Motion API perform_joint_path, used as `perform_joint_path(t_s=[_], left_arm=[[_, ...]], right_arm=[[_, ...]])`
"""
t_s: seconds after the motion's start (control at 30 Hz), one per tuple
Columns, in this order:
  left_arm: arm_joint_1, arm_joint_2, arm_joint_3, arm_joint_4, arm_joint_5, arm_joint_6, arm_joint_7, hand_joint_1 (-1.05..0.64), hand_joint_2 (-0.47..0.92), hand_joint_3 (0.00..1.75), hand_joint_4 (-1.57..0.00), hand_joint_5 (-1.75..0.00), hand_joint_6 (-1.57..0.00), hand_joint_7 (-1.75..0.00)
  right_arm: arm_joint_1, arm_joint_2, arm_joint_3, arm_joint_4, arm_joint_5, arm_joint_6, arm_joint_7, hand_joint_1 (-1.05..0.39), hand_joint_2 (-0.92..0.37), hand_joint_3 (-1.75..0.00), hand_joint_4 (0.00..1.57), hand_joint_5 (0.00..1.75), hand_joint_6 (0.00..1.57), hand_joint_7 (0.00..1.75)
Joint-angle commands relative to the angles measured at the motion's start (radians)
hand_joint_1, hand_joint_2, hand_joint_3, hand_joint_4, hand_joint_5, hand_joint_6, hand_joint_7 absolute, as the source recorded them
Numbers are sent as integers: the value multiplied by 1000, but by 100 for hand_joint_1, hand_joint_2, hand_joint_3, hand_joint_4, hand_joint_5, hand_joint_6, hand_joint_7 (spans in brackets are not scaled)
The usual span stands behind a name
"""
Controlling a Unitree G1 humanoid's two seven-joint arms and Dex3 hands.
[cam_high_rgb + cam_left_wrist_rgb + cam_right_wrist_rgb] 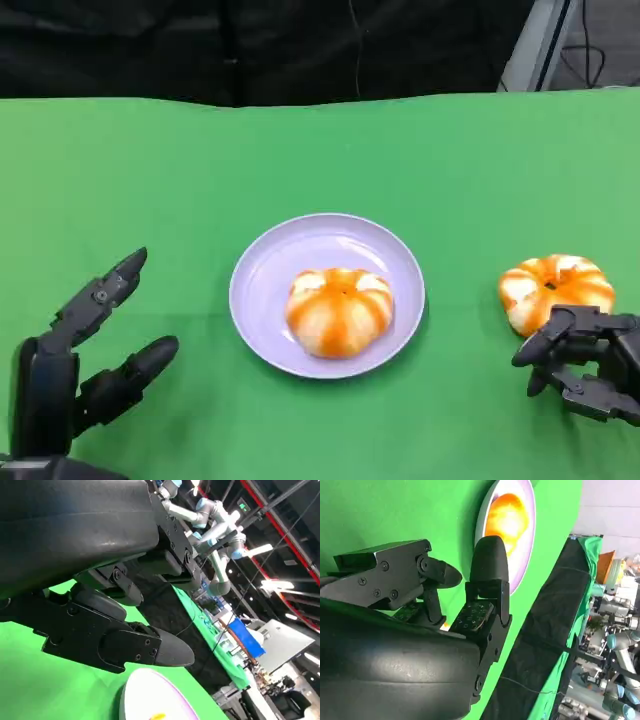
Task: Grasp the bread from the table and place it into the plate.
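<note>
1. Surface (200, 170): flat, covered in matte bright green cloth, smooth with no visible wrinkles; black drape hangs behind its far edge.
2. Plate (262, 262): round, shallow, pale lavender, smooth glossy finish with a raised rim; sits mid-surface. Its edge also shows in the left wrist view (150, 690) and the right wrist view (530, 530).
3. Bread in plate (340, 310): round, domed bun, pumpkin-like lobes, orange glaze with pale cream stripes, small dimple on top; lies toward the near right part of the plate, inside the rim. Seen as an orange glow in the right wrist view (507, 517).
4. Second bread (556, 288): same lobed shape and orange-and-cream colouring, lying on the green cloth well right of the plate, not touching it.
5. Right hand (585, 360): black, hard plastic segments with visible screws; fingers curled in, just at the near side of the second bread and overlapping its near edge in the head view. It does not grip the bread. Right wrist view (470, 595) shows textured finger pads and a rounded glossy shell.
6. Left hand (95, 350): black, same jointed build, rounded fingertips; fingers spread apart, holding nothing, above the cloth left of the plate. Left wrist view (135, 640) shows it near the plate rim.
</note>
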Motion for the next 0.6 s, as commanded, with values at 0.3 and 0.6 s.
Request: perform_joint_path(t_s=[0.3, 0.6], left_arm=[[27, -50, 58, 46, -115, -59, -170, -26, 92, 11, -84, -2, -68, -1], [37, -67, 91, 43, -131, -60, -216, -26, 92, 12, -86, -1, -69, -1]], right_arm=[[8, -18, -11, -3, 12, 0, -5, 7, -87, -57, 87, 137, 97, 90], [7, -15, -12, -5, 19, 3, 0, 7, -86, -58, 87, 137, 96, 91]])
